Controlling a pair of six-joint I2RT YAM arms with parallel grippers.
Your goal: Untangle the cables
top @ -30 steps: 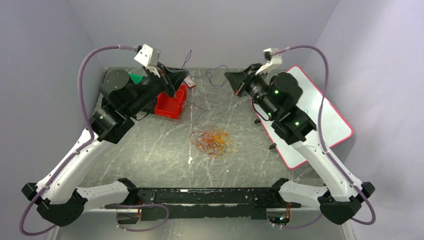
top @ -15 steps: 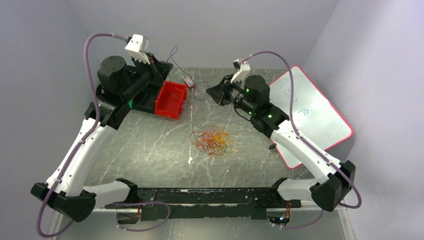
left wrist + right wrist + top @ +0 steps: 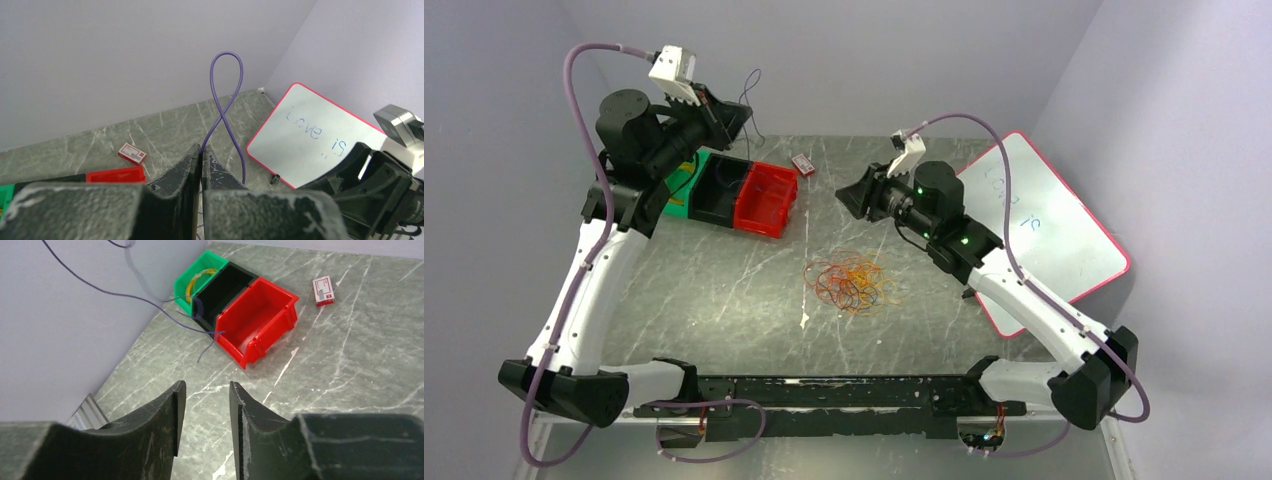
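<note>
Cables (image 3: 852, 282): most sit in one tangled heap of red, orange, yellow and black loops mid-worktop, well apart from both arms. Task looks early, with the bulk unsorted.

One purple wire (image 3: 226, 55) is out of the heap. The left gripper (image 3: 201, 160) is pressed together on it, raised over the far-left corner above the bins, and the wire loops up above the fingertips. From the right wrist view the rest of it slants down along the wall, crosses the near end of the black bin (image 3: 227, 282) and ends by the corner of the red bin (image 3: 262, 337). Can't tell if the tip rests on the worktop (image 3: 350, 355).

Right gripper (image 3: 205, 390): jaws spread, nothing between them, hanging over the worktop and facing the bins.

Bins stand in a row, touching, at far left:
- Green bin (image 3: 182, 292): a yellow loop (image 3: 202, 275) inside, count unclear.
- Black bin: looks bare apart from the purple wire crossing its end.
- Red bin: nothing seen inside.

Left to do, as I judge it: drop the purple wire in a bin, then pick the heap apart loop by loop.
</note>
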